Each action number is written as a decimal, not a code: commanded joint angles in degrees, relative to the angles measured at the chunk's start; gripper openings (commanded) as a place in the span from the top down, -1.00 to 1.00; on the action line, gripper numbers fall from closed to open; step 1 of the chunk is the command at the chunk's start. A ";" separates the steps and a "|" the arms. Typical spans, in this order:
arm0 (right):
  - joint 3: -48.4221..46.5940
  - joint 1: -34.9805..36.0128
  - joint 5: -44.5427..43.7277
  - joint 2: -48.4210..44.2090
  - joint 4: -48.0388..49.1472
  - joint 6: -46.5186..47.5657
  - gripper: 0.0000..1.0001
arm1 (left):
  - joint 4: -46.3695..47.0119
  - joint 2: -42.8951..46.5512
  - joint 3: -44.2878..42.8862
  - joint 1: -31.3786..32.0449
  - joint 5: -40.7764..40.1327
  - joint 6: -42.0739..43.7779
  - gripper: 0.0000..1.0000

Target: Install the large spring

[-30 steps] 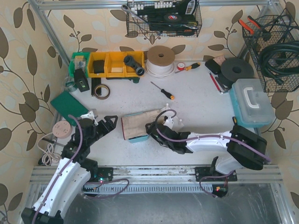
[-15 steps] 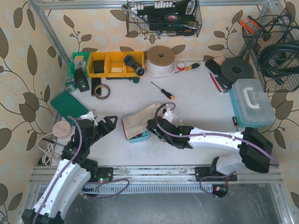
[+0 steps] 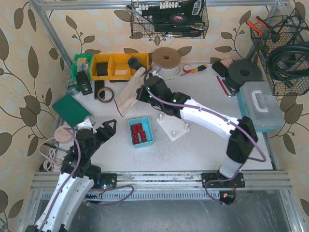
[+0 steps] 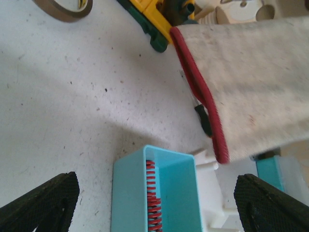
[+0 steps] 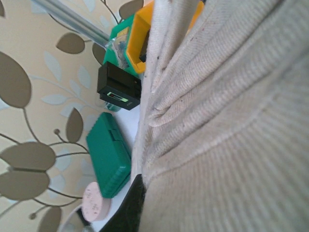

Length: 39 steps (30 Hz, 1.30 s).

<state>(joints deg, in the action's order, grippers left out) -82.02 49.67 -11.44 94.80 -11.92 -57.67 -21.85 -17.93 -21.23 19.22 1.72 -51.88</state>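
A blue box (image 3: 140, 131) sits mid-table, open on top, with several red springs (image 3: 138, 132) inside. A white base with upright pegs (image 3: 173, 126) lies just right of it. My right gripper (image 3: 143, 92) is shut on a beige cloth with a red hem (image 3: 126, 94) and holds it raised near the yellow bins. In the right wrist view the cloth (image 5: 231, 121) fills most of the frame, with one dark finger (image 5: 130, 208) against it. My left gripper (image 3: 99, 127) is open and empty, left of the box. The left wrist view shows the box (image 4: 130, 193), the springs (image 4: 153, 203) and the hanging cloth (image 4: 256, 82).
Yellow bins (image 3: 113, 66), a tape roll (image 3: 105, 94) and a green case (image 3: 71, 107) lie at back left. A screwdriver (image 3: 168, 94) and a cord spool (image 3: 166, 62) lie behind the base. A clear-blue toolbox (image 3: 260, 106) stands at right.
My right arm swung back and to the left, lifting the cloth off the blue box. The springs and the white base now show. My left arm drew back slightly.
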 commanded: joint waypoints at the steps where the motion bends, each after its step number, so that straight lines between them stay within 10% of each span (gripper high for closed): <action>1: -13.02 -1.04 5.38 9.24 -8.81 17.91 1.00 | 0.25 2.80 1.35 0.29 -3.32 -1.03 -0.81; 18: -67.81 -8.49 21.62 50.73 -25.98 42.13 1.00 | 12.44 -17.13 -3.55 0.33 -8.46 5.99 -0.79; 28: -65.40 -12.14 32.23 57.88 -22.67 42.05 0.97 | 15.17 -20.97 -3.74 0.38 -7.33 6.50 -0.78; 32: -64.97 -12.13 31.35 57.61 -23.98 43.34 0.37 | 15.30 -23.63 -4.90 0.37 -6.56 6.70 -0.78; 35: -62.23 -12.14 29.72 55.13 -24.14 44.00 -0.49 | 15.19 -24.94 -5.65 0.30 -6.25 6.70 -0.78; 39: -60.92 -12.14 26.58 51.54 -26.24 44.75 -0.85 | 14.59 -26.47 -6.61 0.32 -5.66 7.62 -0.78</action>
<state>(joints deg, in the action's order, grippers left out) -144.59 37.30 17.34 152.18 -36.58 -14.35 -8.80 -43.44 -24.99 19.22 -5.37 -46.30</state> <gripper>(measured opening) 0.881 0.889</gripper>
